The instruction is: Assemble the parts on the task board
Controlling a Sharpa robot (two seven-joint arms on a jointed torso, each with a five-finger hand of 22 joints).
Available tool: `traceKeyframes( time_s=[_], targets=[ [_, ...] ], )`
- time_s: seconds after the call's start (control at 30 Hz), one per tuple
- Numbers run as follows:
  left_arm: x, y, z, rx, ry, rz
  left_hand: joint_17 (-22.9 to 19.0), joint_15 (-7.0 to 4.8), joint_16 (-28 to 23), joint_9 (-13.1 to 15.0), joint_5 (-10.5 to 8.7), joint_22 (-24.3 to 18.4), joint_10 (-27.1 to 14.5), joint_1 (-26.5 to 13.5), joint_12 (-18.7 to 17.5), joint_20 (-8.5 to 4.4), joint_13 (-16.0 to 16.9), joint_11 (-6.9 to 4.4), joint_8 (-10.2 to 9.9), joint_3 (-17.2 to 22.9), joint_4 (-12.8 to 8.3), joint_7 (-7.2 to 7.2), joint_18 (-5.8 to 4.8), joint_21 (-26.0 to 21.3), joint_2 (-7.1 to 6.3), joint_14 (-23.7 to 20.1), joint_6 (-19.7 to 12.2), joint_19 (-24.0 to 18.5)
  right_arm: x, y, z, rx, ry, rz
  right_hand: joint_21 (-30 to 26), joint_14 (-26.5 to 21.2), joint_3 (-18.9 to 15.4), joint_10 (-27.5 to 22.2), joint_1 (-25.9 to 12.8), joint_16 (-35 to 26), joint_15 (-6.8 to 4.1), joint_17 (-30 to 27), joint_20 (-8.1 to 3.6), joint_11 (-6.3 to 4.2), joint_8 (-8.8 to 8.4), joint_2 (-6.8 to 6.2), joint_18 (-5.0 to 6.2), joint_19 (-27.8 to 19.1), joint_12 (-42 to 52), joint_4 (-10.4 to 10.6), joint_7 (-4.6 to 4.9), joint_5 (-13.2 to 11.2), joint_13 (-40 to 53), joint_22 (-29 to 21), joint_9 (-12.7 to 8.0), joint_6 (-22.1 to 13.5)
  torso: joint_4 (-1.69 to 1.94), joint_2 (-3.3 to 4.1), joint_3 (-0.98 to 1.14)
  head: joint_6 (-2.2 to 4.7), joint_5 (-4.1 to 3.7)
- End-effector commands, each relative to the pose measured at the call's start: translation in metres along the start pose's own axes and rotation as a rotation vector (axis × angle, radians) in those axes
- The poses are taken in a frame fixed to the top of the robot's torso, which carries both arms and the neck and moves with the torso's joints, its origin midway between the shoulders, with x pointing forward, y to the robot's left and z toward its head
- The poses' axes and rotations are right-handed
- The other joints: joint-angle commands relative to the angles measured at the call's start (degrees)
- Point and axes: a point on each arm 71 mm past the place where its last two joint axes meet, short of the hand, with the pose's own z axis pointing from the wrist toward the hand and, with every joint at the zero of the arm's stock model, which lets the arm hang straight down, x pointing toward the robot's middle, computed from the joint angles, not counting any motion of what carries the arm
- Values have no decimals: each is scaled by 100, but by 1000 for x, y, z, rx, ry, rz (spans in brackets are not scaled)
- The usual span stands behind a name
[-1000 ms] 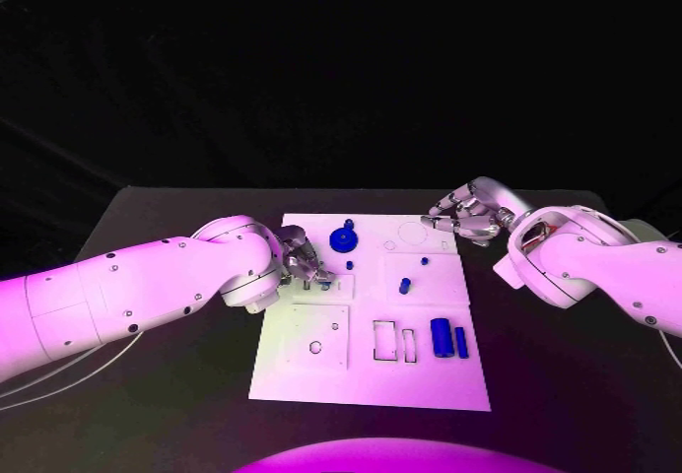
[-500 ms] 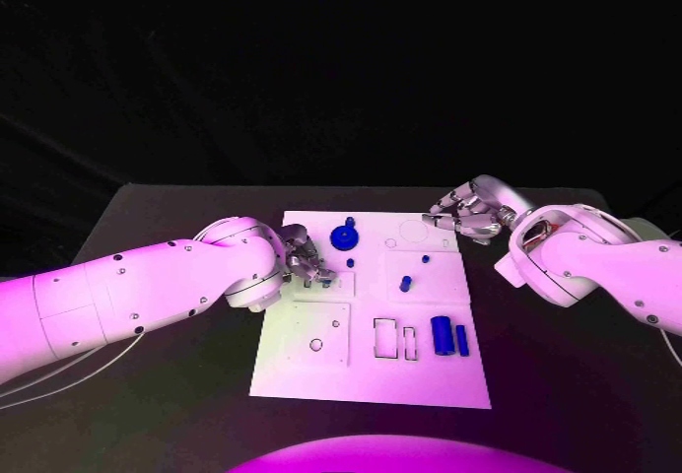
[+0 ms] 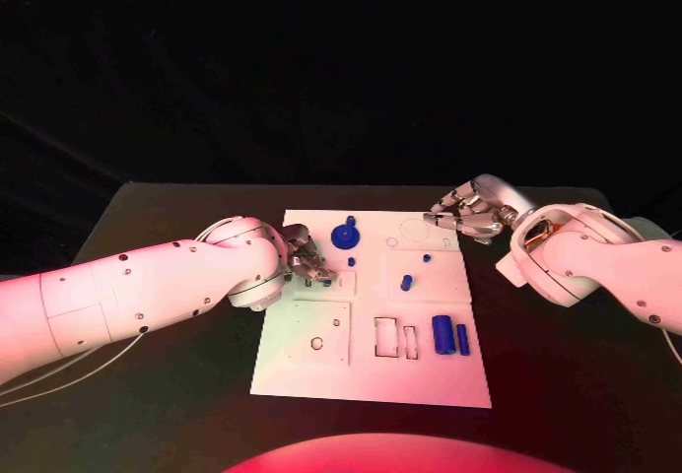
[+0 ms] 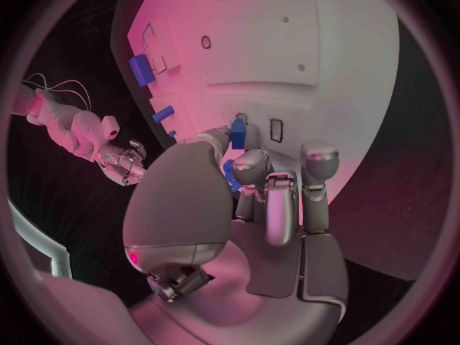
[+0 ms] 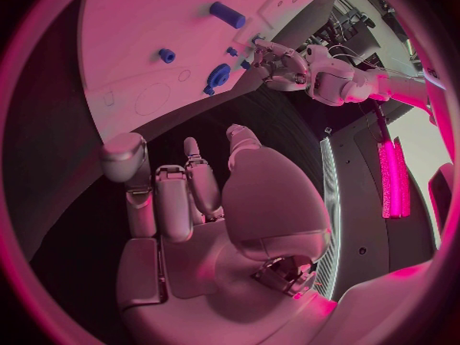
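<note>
The white task board point(image 3: 324, 370) lies in the middle of the black table. My left hand point(image 3: 307, 262) is over the board's left side and pinches a small blue part point(image 4: 238, 133) between thumb and fingers, just above a small slot point(image 4: 276, 129). My right hand point(image 3: 466, 216) hovers at the board's far right corner, fingers curled in around nothing. On the board lie a round blue gear point(image 3: 343, 236), a small blue peg point(image 3: 351, 263), a short blue piece point(image 3: 405, 284), a blue cylinder point(image 3: 443, 335) and a blue bar point(image 3: 462, 340).
Black-outlined rectangular recesses point(image 3: 386, 338) sit beside the cylinder, and a small ring hole point(image 3: 315, 344) marks the board's near left panel. Bare black table point(image 3: 569, 365) surrounds the board. The right wrist view shows the left hand point(image 5: 278, 61) at the board's edge.
</note>
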Motion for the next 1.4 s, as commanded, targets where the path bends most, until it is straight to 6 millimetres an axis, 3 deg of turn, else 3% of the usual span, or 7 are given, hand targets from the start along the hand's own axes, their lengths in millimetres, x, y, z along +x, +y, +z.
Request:
traceKeyframes(
  time_s=[0.03,1.4],
  targets=[
    [2,0,1,-5,17,27,1317,4,17,9,0,-4,23,0,9,-9,-10,-7,26,577,-573,-99,-3,25,40,556,48,44,1,1,0,-11,5,-5,-7,259,-36,9,11,-26,-44,7,0,-12,17,44,111,36,31,0,-18,21,133,7,7,21,3,-1,-3,-5,-4],
    [6,2,-1,-11,51,57,1393,-14,52,22,-12,65,85,-97,106,-15,90,-35,114,384,-585,-138,-15,58,-18,575,80,75,0,1,0,-12,2,-5,-29,260,-45,-2,11,-29,-46,6,-2,-14,24,55,114,35,18,3,-21,26,117,-6,10,29,4,-1,-3,-36,2]
  ],
)
